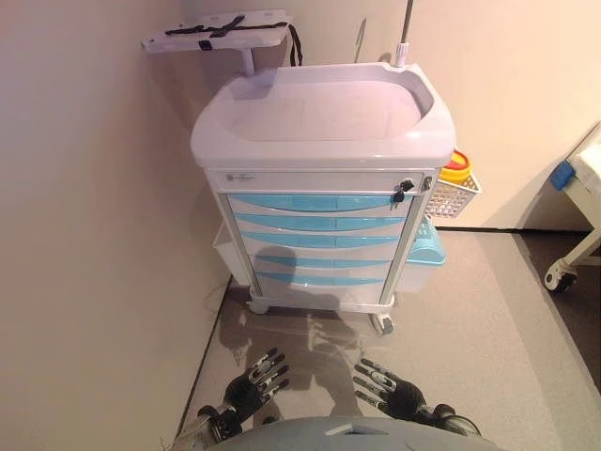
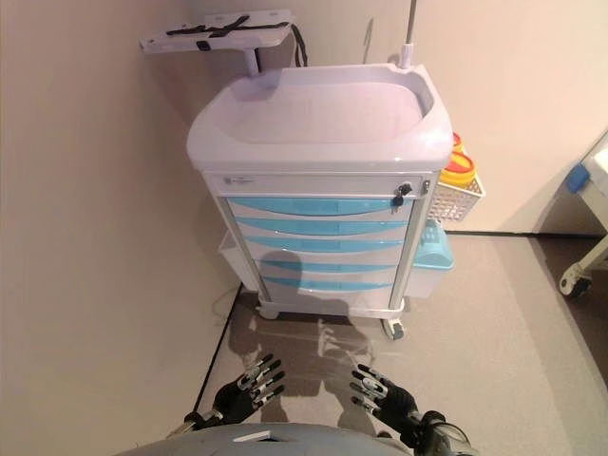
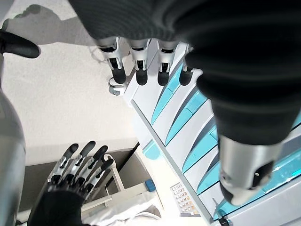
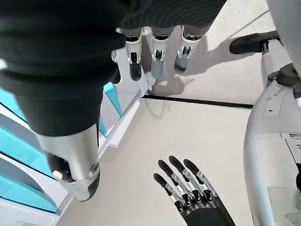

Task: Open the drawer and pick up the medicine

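Note:
A white medical cart (image 1: 324,132) stands ahead against the wall, with several light-blue drawers (image 1: 319,222) stacked in its front, all closed. A small key sits in the lock (image 1: 399,191) above the top drawer. No medicine shows in any view. My left hand (image 1: 254,382) and my right hand (image 1: 387,387) hover in front of my body, well above the floor, well short of the cart, both open with straight fingers and holding nothing. The left wrist view looks along the fingers (image 3: 136,63) at the drawer fronts (image 3: 188,113).
A wire basket (image 1: 453,195) with a yellow container (image 1: 455,169) hangs on the cart's right side, above a light-blue bin (image 1: 425,252). A side shelf with a black strap (image 1: 218,30) sticks out at the upper left. A wall runs close on the left. A wheeled bed frame (image 1: 577,225) stands at the right.

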### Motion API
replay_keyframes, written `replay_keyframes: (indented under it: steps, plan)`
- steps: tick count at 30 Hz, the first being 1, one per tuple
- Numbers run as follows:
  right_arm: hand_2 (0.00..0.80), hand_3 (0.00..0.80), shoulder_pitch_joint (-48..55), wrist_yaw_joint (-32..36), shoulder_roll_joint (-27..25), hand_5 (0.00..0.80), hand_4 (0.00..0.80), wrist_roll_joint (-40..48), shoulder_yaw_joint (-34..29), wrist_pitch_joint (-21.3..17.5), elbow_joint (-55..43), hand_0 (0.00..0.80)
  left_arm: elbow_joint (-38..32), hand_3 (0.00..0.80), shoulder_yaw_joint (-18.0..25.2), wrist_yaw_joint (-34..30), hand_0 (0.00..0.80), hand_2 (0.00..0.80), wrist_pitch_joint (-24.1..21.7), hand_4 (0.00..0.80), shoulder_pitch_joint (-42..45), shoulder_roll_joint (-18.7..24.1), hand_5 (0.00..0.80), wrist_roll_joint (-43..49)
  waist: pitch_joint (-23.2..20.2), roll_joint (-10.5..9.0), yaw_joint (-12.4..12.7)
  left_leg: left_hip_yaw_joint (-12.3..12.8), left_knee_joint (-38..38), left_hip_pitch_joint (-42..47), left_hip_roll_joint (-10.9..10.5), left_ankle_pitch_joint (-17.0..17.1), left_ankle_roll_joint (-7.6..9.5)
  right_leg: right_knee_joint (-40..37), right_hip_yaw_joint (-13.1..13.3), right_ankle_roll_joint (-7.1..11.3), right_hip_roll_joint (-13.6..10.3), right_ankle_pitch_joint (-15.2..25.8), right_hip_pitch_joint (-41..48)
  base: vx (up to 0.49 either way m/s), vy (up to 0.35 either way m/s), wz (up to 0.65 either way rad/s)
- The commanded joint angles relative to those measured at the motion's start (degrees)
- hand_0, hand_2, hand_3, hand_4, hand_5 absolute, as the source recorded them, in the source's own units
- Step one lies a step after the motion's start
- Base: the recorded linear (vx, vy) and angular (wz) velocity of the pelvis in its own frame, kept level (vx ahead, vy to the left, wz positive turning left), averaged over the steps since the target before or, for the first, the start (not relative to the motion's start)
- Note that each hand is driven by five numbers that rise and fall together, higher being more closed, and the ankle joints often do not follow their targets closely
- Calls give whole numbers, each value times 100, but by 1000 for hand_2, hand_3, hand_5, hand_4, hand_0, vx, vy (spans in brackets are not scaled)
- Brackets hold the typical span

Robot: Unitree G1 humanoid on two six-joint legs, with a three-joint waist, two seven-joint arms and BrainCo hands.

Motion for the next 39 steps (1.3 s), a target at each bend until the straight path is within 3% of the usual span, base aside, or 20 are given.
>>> replay_keyframes:
  steps: [1,14,20,29,39]
  plan:
    - [0,0,-429,115,369,0,0,217,-74,-207,127,0,116,0,37,-307,0,0,152,0,-531,-71,0,-253,221,-210,119,109,36,83,-324,-481,-5,364,-134,291,-160,-330,-31,0,0,0]
    - [0,0,-416,-333,351,0,0,10,-124,-451,188,0,267,0,189,-423,0,0,702,0,-475,-118,0,-675,345,-208,107,52,75,34,-329,-507,34,510,-50,300,-216,-388,-123,36,8,0]
    - [0,0,-331,-520,306,0,0,106,-180,-441,24,0,246,0,226,-409,0,0,741,0,-391,-155,0,-884,567,-198,79,-15,303,-147,-323,-563,73,812,57,277,-283,-491,-358,44,26,-1]
    - [0,0,-533,-544,117,0,0,410,-208,-742,-142,0,130,0,206,-785,0,0,763,0,-860,-186,0,-1662,1437,-194,-45,-229,1174,-1128,-448,-715,167,1730,317,177,-355,-670,-1457,-106,48,2]
    - [0,0,-577,-707,85,0,0,775,-173,-907,-521,0,-78,0,513,-875,0,0,1152,0,-1572,-237,0,-2588,2156,-446,-215,-179,2455,-2242,-576,-1007,291,2731,695,139,-278,-717,-2601,-33,16,5]
